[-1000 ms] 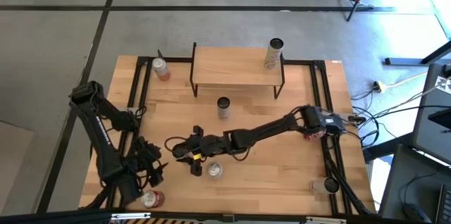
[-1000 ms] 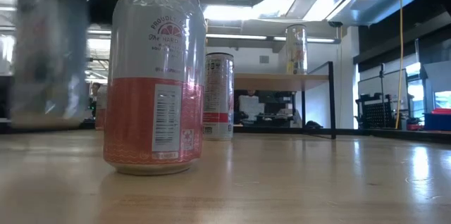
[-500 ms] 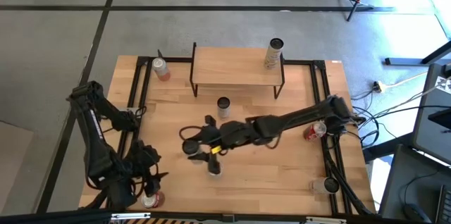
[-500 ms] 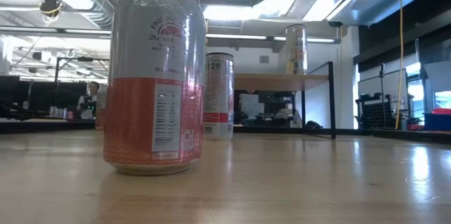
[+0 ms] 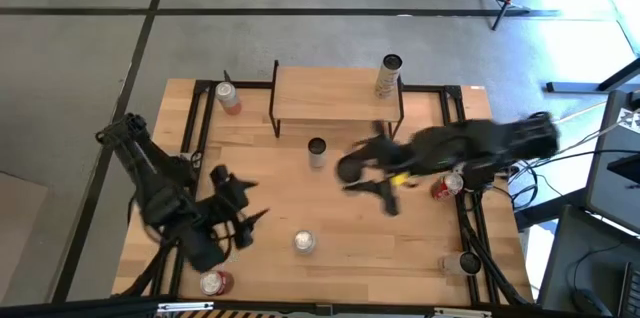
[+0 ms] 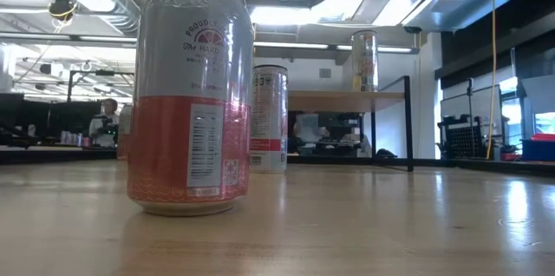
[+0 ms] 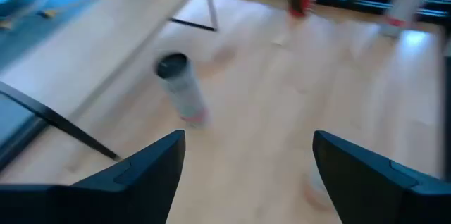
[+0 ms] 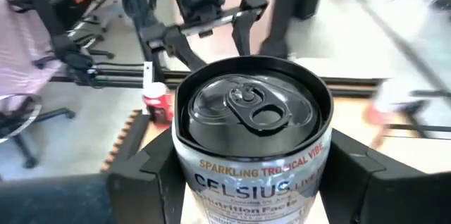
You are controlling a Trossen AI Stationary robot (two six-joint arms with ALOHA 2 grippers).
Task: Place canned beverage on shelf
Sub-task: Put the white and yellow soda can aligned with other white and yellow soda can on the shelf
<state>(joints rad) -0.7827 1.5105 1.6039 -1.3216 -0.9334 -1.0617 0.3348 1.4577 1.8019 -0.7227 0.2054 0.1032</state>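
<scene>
Right of the slim can [image 5: 317, 152] that stands just in front of the shelf [image 5: 335, 93], your right gripper [image 5: 368, 172] hangs blurred above the table [image 5: 420, 248], and its wrist view shows a silver can [image 8: 252, 146] upright between its two fingers [image 8: 148, 178], so it is clamped on that drink. Your left gripper [image 5: 240, 213] is over the table's near left part, its fingers [image 7: 144, 171] spread wide with nothing between them. On the shelf's right end stands a tall can [image 5: 388, 76]. Nearer to you than the slim can, another can [image 5: 304, 243] stands alone on the table; the low view shows it close up, silver over orange [image 6: 189, 94]. A red-banded can [image 5: 229, 97] stands beside the shelf's left legs. One more can [image 5: 214, 282] sits by the near left edge, and a red one [image 5: 445, 186] sits by the right rail.
</scene>
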